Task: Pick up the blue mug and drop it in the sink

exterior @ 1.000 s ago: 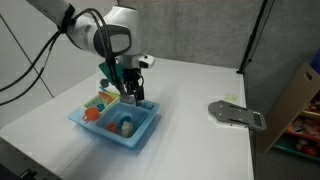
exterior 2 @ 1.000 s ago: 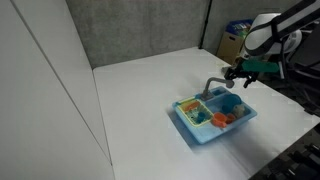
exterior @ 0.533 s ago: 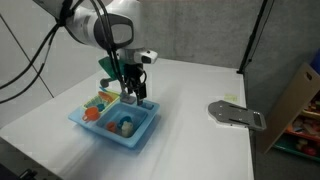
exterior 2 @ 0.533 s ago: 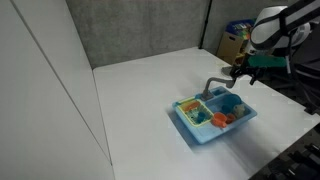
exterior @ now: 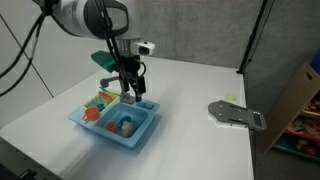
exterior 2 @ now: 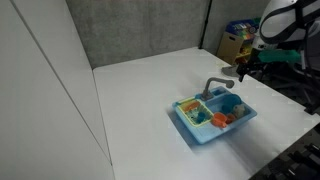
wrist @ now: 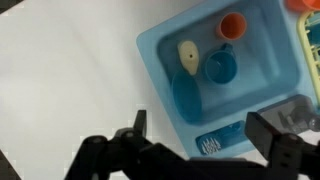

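Observation:
The blue mug [wrist: 221,67] lies inside the deep basin of the light-blue toy sink [wrist: 150,50], seen from above in the wrist view. My gripper [wrist: 203,128] hangs open over the sink's edge, with nothing between its black fingers [wrist: 137,122]. In both exterior views the gripper [exterior: 132,92] [exterior 2: 245,68] hovers above the sink [exterior: 135,140] [exterior 2: 195,135], clear of it, close to the grey faucet [exterior 2: 213,85].
An orange-red round toy [wrist: 233,25] and a cream piece [wrist: 187,57] share the basin with the mug. Orange and blue pieces [exterior: 98,100] fill the rack section. A grey flat object [exterior: 237,115] lies on the white table; a cardboard box [exterior: 300,100] stands beyond its edge.
The arm has lifted and drawn back from the sink; the gripper now hangs higher above it. Its jaws have stayed open and the mug has not moved.

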Action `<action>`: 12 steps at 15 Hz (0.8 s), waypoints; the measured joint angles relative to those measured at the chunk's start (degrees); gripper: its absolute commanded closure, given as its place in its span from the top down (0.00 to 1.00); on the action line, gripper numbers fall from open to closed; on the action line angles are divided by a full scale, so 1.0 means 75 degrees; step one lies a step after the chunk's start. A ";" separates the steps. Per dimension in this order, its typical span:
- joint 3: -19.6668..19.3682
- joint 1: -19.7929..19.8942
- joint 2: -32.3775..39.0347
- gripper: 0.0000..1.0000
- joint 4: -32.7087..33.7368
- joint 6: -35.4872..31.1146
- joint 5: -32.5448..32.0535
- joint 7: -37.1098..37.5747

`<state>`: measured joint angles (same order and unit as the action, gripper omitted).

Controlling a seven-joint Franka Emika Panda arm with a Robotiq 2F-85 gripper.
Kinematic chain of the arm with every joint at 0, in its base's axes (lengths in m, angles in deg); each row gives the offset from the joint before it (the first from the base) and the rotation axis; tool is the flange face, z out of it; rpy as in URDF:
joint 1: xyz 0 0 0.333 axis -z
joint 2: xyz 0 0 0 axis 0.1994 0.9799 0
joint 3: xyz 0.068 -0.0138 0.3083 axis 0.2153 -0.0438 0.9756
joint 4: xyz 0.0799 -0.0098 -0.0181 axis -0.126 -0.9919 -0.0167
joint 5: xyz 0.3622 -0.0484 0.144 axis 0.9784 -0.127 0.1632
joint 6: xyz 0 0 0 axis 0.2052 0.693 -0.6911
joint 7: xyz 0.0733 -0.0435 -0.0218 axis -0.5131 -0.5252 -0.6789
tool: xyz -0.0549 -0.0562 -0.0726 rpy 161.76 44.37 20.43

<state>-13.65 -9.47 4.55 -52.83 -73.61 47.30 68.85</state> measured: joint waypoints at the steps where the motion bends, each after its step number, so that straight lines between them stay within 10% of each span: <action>1: 0.0005 0.0000 -0.0134 1.00 -0.0101 0.0011 -0.0041 -0.0093; 12: 0.0145 0.0000 -0.1564 1.00 -0.1242 0.0131 -0.0244 -0.1633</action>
<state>-12.56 -9.47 -7.17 -62.14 -72.63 45.47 56.60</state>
